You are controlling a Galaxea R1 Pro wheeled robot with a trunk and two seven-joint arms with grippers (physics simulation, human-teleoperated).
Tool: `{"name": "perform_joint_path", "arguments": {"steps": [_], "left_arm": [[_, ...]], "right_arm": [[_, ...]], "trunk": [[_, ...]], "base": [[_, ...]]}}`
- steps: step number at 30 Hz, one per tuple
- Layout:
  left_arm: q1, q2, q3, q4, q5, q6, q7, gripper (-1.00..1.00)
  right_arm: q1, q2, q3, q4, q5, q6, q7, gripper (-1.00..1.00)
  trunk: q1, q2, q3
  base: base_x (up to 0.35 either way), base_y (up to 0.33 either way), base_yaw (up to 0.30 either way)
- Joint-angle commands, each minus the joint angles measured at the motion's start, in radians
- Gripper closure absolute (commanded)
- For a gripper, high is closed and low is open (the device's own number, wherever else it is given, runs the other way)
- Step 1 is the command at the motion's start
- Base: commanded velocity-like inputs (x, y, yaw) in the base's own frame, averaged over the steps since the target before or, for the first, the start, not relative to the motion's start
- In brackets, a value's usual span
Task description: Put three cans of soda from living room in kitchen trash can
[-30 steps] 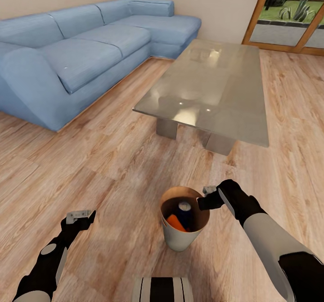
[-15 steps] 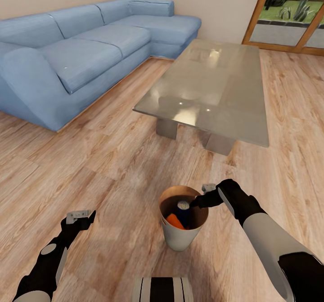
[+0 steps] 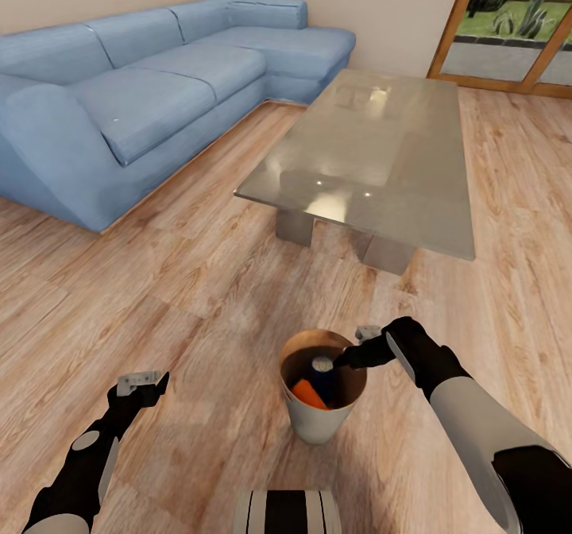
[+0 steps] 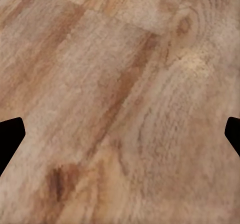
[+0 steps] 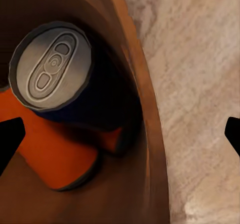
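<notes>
- Trash can (image 3: pixel 322 427) upright on the wood floor (image 3: pixel 199 296), just short of the glass coffee bench (image 3: pixel 373 160), light-blue corner sofa (image 3: pixel 151 89) off to the left; living room, not the kitchen.
- Inside the can: dark blue soda can (image 5: pixel 52 74) upright, silver top up, leaning over the orange soda can (image 5: pixel 55 154) lying tilted beneath it. Same pair seen from the head view, blue (image 3: pixel 322 367), orange (image 3: pixel 308 395).
- Third soda can, orange, partly hidden beneath the blue one in the bin.
- Right gripper (image 3: pixel 353 353) over the rim at the can's right side, jaws spread wide, holding nothing.
- Left gripper (image 3: pixel 143 381) hanging above bare floor, well apart from the can, jaws wide, holding nothing.
- Judgement: all three cans deposited, and the bin appears to need returning to the kitchen.
</notes>
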Motion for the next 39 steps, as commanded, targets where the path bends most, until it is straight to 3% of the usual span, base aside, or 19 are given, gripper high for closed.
{"name": "perform_joint_path", "arguments": {"steps": [1, 6, 39], "left_arm": [[0.0, 0.0, 0.0, 0.0, 0.0, 0.0, 0.0, -1.0], [0.0, 0.0, 0.0, 0.0, -0.001, 0.0, 0.001, -1.0], [0.0, 0.0, 0.0, 0.003, -0.002, 0.0, 0.002, -1.0]], "right_arm": [[0.001, -0.003, 0.0, 0.062, -0.002, 0.0, 0.008, -1.0], [0.005, -0.015, 0.002, 0.035, -0.001, 0.0, 0.037, -1.0], [0.007, -0.015, 0.003, 0.03, 0.0, 0.0, 0.038, -1.0]], "trunk": [[0.0, 0.0, 0.0], [-0.001, 0.001, 0.011], [-0.016, 0.009, 0.139]], "base": [[0.0, 0.0, 0.0], [0.0, 0.0, 0.0], [0.0, 0.0, 0.0]]}}
